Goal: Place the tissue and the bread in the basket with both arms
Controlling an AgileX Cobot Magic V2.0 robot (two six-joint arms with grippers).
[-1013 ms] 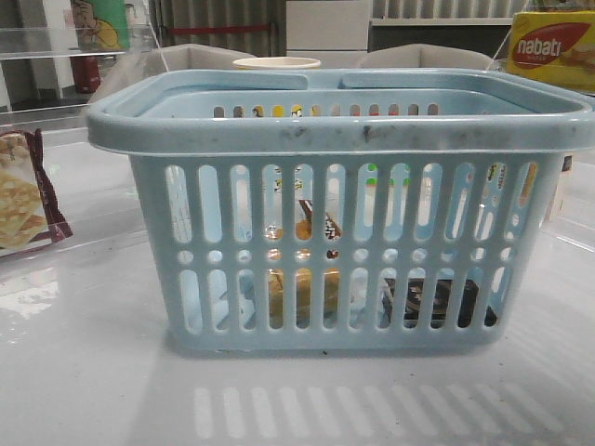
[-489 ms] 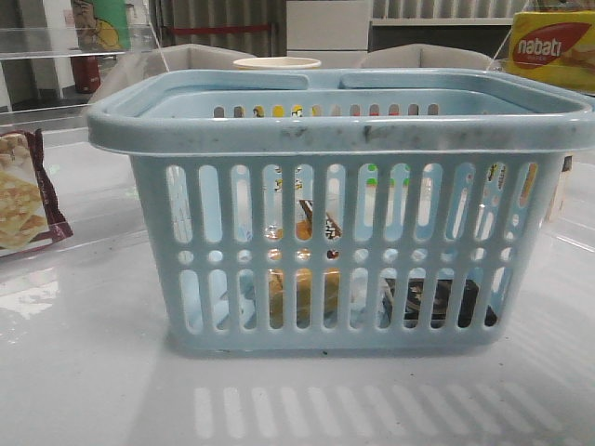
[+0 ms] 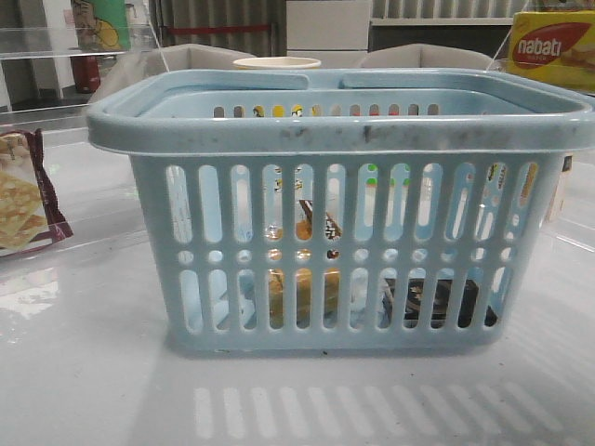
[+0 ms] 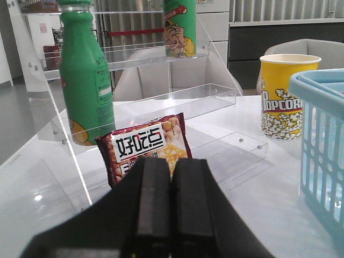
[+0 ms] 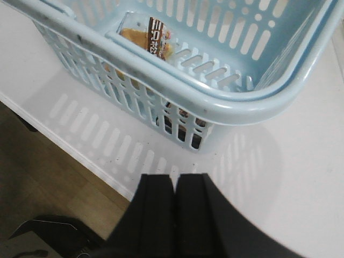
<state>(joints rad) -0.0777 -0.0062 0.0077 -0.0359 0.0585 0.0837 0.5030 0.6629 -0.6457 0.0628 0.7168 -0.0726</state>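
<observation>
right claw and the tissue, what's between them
In the right wrist view, bare white table, then the basket wall; the tissue shows dark through its slots. The right claw is shut.

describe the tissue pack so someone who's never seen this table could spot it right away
Start at the large light blue slotted plastic basket in the middle of the white table. Look through its front slots to the floor at the lower right: the small flat dark-wrapped tissue pack lies there. Unlike the golden-brown bread packet to its left, it is blackish and low.

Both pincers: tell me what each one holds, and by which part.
Nothing. The left pincer and right pincer are both shut on nothing; bread and tissue lie in the basket.
</observation>
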